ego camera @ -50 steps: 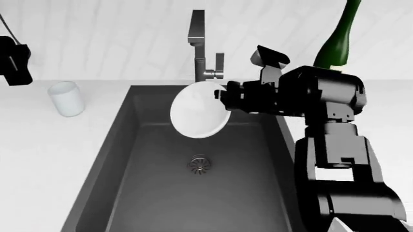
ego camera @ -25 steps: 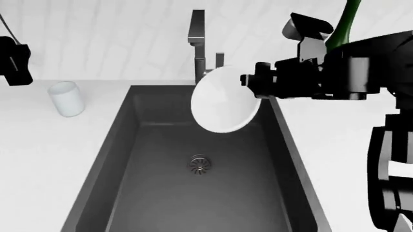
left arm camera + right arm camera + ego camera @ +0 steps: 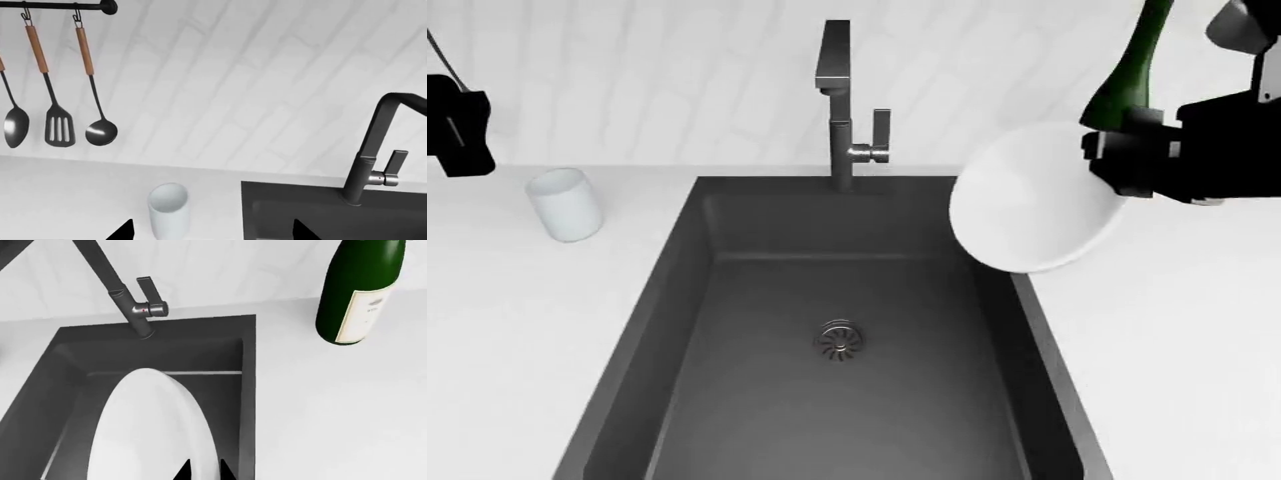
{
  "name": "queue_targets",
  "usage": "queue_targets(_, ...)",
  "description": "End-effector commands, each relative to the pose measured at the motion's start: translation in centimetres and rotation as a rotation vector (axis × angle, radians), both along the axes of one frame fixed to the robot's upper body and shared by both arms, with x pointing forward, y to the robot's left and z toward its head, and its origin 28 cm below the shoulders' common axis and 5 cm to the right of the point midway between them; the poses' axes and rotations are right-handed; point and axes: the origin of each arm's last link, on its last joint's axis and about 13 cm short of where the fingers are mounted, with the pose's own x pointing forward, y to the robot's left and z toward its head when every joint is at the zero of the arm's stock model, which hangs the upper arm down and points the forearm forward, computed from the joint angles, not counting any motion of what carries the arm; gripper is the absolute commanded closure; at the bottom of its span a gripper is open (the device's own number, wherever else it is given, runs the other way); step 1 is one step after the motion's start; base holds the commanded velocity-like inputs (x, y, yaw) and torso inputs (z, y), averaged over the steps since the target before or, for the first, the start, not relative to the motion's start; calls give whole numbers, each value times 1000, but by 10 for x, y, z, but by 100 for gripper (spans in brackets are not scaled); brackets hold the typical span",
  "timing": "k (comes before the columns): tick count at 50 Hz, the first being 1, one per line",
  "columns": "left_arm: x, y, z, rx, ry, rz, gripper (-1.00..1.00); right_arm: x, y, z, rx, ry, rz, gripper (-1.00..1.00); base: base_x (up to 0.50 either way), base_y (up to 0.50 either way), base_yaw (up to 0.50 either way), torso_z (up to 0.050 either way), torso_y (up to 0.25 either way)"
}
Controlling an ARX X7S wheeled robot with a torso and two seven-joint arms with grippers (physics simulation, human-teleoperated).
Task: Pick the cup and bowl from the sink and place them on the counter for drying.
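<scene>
The white bowl (image 3: 1034, 200) hangs tilted on its edge above the sink's right rim, with my right gripper (image 3: 1108, 160) shut on its rim. In the right wrist view the bowl (image 3: 147, 430) fills the lower middle, and the gripper (image 3: 203, 472) pinches its edge. The white cup (image 3: 565, 204) stands upright on the white counter (image 3: 507, 300) left of the dark sink (image 3: 827, 400). My left gripper (image 3: 210, 235) is open above the counter, with the cup (image 3: 168, 210) just ahead between its fingertips (image 3: 123, 231) and apart from them. The left arm (image 3: 457, 125) shows at the head view's left edge.
A grey angular faucet (image 3: 841, 110) rises behind the sink, whose round drain (image 3: 841, 340) sits mid-basin. A tall green wine bottle (image 3: 1128, 75) stands on the counter at the back right, close behind the bowl. Utensils (image 3: 60, 125) hang on the wall at the left.
My right arm has carried the bowl up and to the right, from over the basin's back to above the sink's right rim. The cup and left arm have not moved.
</scene>
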Motion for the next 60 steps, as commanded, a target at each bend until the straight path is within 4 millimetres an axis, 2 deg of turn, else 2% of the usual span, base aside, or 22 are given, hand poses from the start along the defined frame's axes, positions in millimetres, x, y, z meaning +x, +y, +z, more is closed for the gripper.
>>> queue_targets(1, 0, 0, 0, -10, -2, 11, -100, -22, -27, -1, 24, 21, -121, 100, 0, 0, 0, 0, 0)
queue_targets(10, 0, 0, 0, -8, -1, 5, -100, -46, -51, -13, 58, 41, -229, 100, 0, 0, 0, 0, 0)
queue_targets(17, 0, 0, 0, -6, -2, 4, -100, -53, -67, -28, 85, 45, -308, 100, 0, 0, 0, 0, 0)
queue_targets(18, 0, 0, 0, -7, -3, 5, -100, -64, -91, -37, 135, 1, -429, 100, 0, 0, 0, 0, 0)
queue_targets(19, 0, 0, 0, -5, -1, 4, -100, -65, -93, -46, 127, 25, -446, 100, 0, 0, 0, 0, 0)
queue_targets(35, 0, 0, 0, -5, 4, 2, -100, -71, -102, -78, 150, 57, -508, 100, 0, 0, 0, 0, 0)
queue_targets(56, 0, 0, 0, -16, 4, 0, -100, -70, -103, -119, 160, 128, -513, 100, 0, 0, 0, 0, 0)
queue_targets(60, 0, 0, 0, -17, 12, 4, -100, -72, -104, -132, 167, 147, -519, 100, 0, 0, 0, 0, 0)
